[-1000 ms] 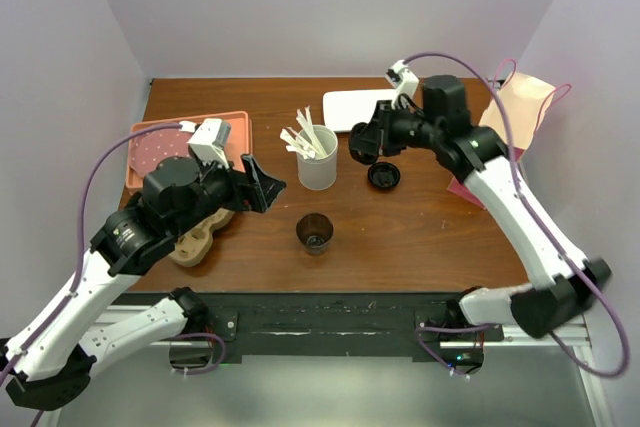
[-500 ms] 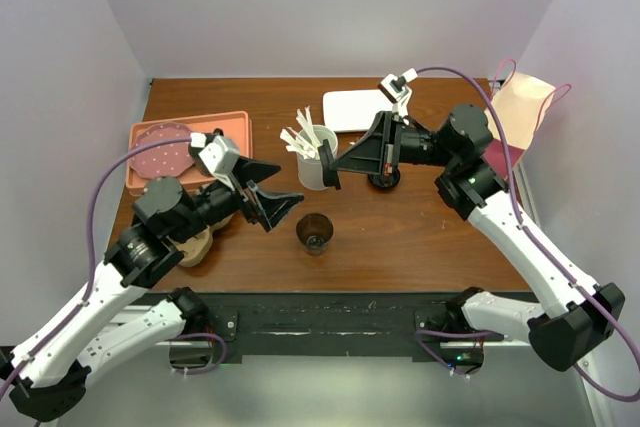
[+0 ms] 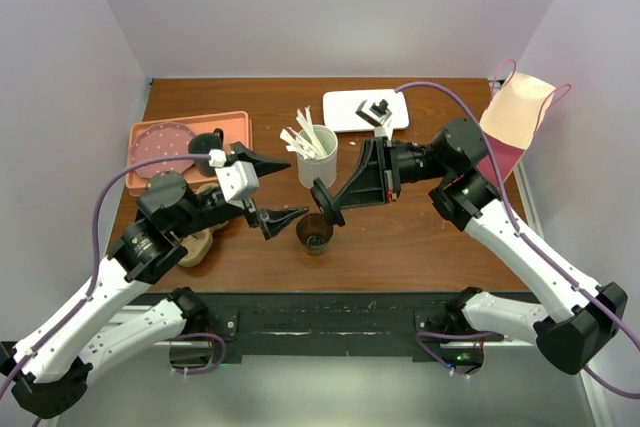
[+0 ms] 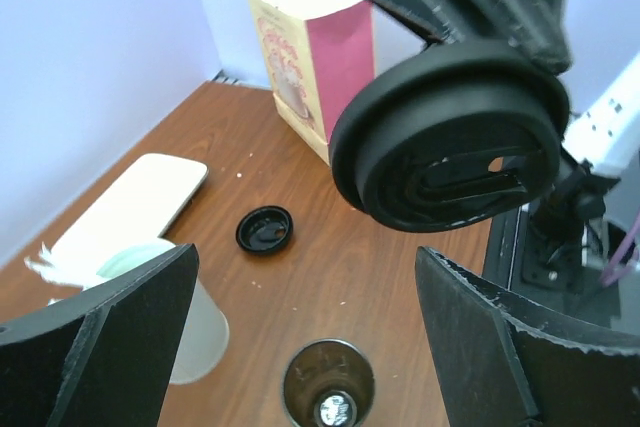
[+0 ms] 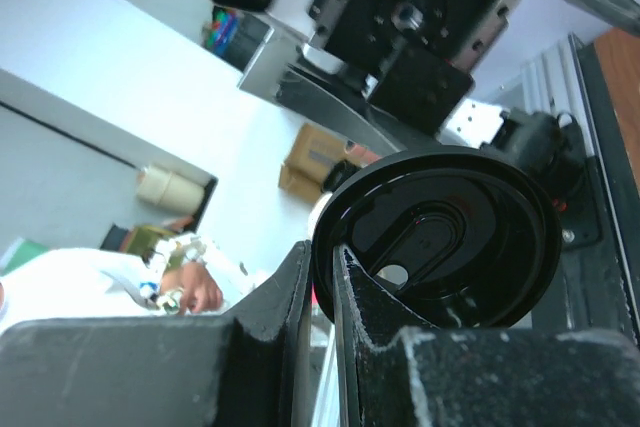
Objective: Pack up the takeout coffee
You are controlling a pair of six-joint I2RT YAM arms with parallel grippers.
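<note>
The takeout coffee cup (image 3: 314,232), small and dark brown, stands open with no lid at the table's front middle; it also shows in the left wrist view (image 4: 328,387). My right gripper (image 3: 330,197) is shut on the rim of a round black lid (image 3: 323,199), held on edge high above the cup. The lid fills the right wrist view (image 5: 450,237), clamped in the gripper (image 5: 325,267), and hangs in the left wrist view (image 4: 450,137). My left gripper (image 3: 280,190) is open and empty, just left of the cup, seen wide apart in its own view (image 4: 305,257).
A second black lid (image 4: 264,229) lies on the table behind the cup. A white cup of stirrers (image 3: 318,155), a white tray (image 3: 350,110), a pink bag (image 3: 515,117), an orange tray (image 3: 180,142) with a dark mug (image 3: 205,142), and a cardboard carrier (image 3: 200,237) stand around.
My right gripper has carried the lid from the back of the table forward and left to high above the cup. My left gripper has swung right toward the cup.
</note>
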